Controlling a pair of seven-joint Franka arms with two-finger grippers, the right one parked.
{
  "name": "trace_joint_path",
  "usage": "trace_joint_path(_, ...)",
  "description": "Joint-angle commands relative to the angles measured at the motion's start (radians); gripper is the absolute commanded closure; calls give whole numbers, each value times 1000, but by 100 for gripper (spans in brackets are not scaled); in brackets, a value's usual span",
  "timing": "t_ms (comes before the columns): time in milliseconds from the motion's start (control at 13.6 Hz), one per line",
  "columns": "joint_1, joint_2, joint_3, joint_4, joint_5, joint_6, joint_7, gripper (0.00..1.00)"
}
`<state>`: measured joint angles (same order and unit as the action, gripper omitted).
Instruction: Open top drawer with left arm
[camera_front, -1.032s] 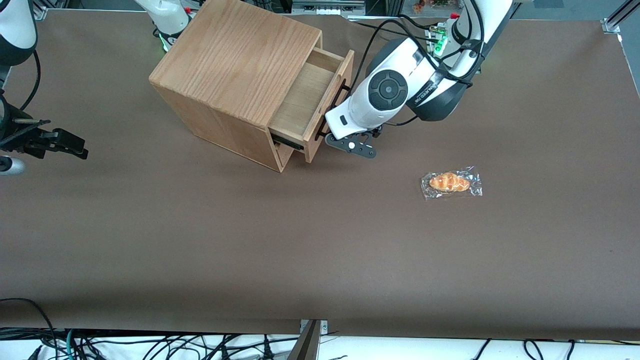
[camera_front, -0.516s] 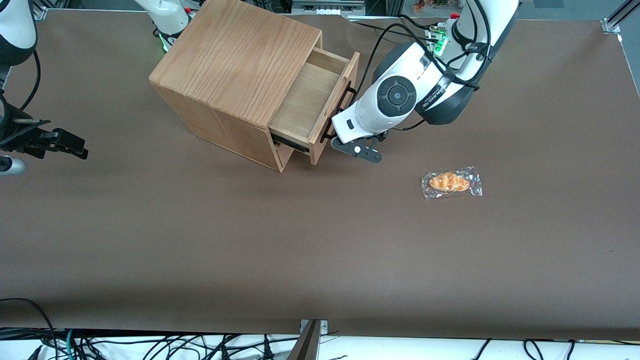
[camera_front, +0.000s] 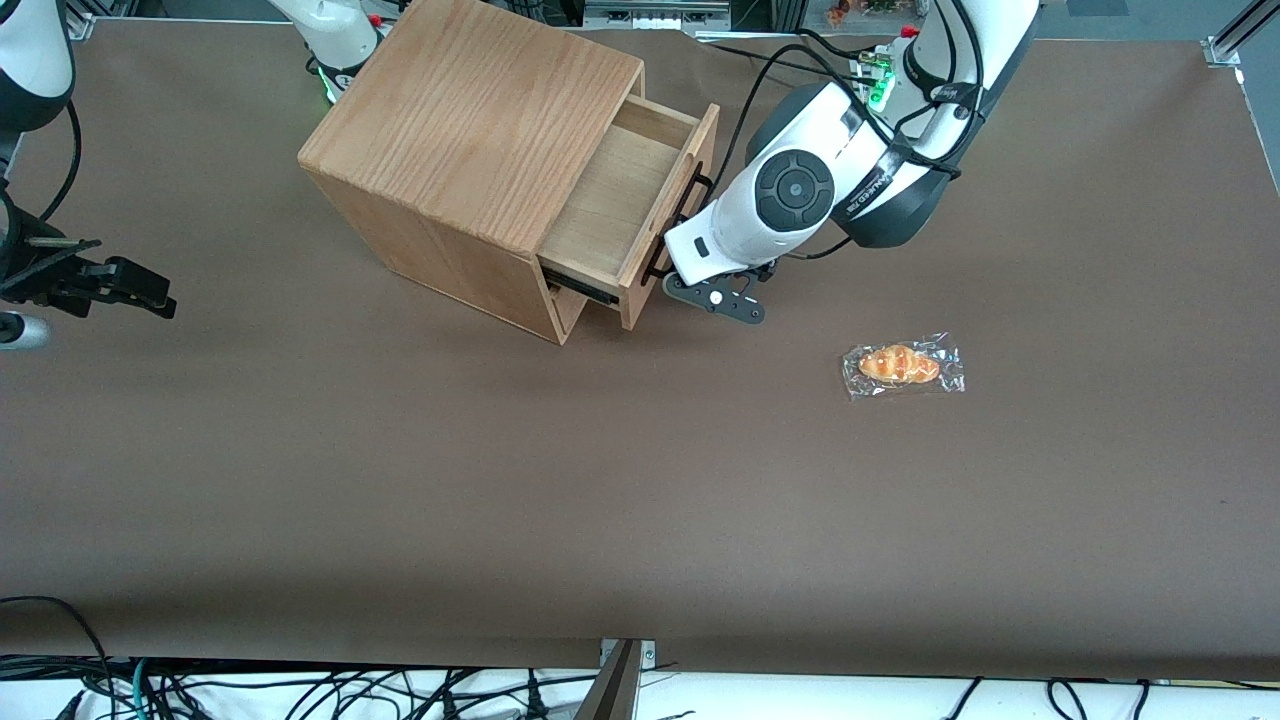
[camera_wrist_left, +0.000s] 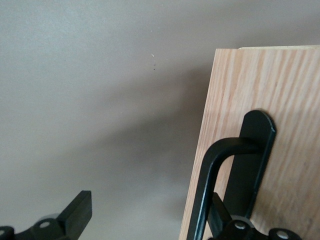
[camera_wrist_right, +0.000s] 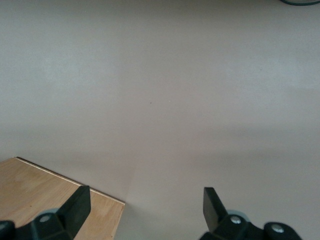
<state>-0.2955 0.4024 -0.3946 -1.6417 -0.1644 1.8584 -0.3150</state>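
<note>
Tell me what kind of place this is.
Probably a robotics lab bench. A brown-covered table holds only a cabinet with its drawer pulled out and a wrapped pastry. The left arm's gripper sits at the drawer handle, and cables trail below.

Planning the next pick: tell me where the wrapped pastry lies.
The wrapped pastry lies on the table, nearer the front camera than the gripper at the top drawer.

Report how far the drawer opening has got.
Done: the top drawer stands pulled well out of the cabinet, its bare inside showing. In hand: the gripper sits open at the handle, one finger tucked under the bar. Left: at most withdrawing the left arm.
</note>
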Motion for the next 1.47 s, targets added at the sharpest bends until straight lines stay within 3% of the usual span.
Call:
trace_joint_path(0,29,-54,3,-35,20,-28,13,0)
trace_joint_path(958,55,-56,3,-32,22,-56,28,0)
trace_joint_path(1401,65,-76,2,-23,59,-94,28,0)
